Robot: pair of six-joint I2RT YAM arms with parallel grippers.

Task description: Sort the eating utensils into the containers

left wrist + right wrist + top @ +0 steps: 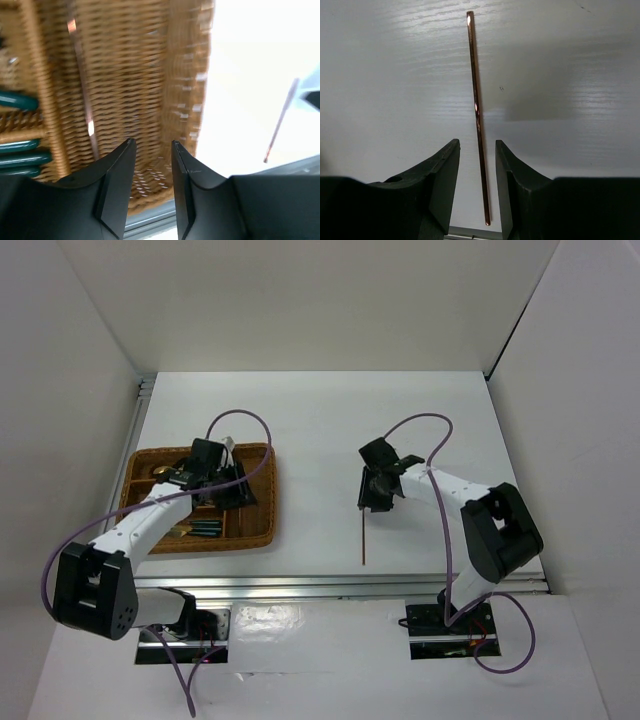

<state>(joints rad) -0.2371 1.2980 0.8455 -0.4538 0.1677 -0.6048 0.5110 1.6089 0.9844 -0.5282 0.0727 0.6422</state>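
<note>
The brown wicker tray (264,528) sits at the left of the table. Teal-handled utensils (200,530) lie in its near compartments, and their handles show in the left wrist view (19,102). My left gripper (218,478) hovers over the tray, open and empty (152,145). Below it one reddish-brown chopstick (81,75) lies in the tray's end compartment (185,75). A second chopstick (364,536) lies on the white table, pointing at the front edge. My right gripper (378,492) is just above it, open, with the chopstick (477,110) between its fingers (477,150), not gripped.
An aluminium rail (340,585) runs along the table's front edge, just past the chopstick's near tip. White walls enclose the table on the left, back and right. The loose chopstick also shows in the left wrist view (280,122), right of the tray.
</note>
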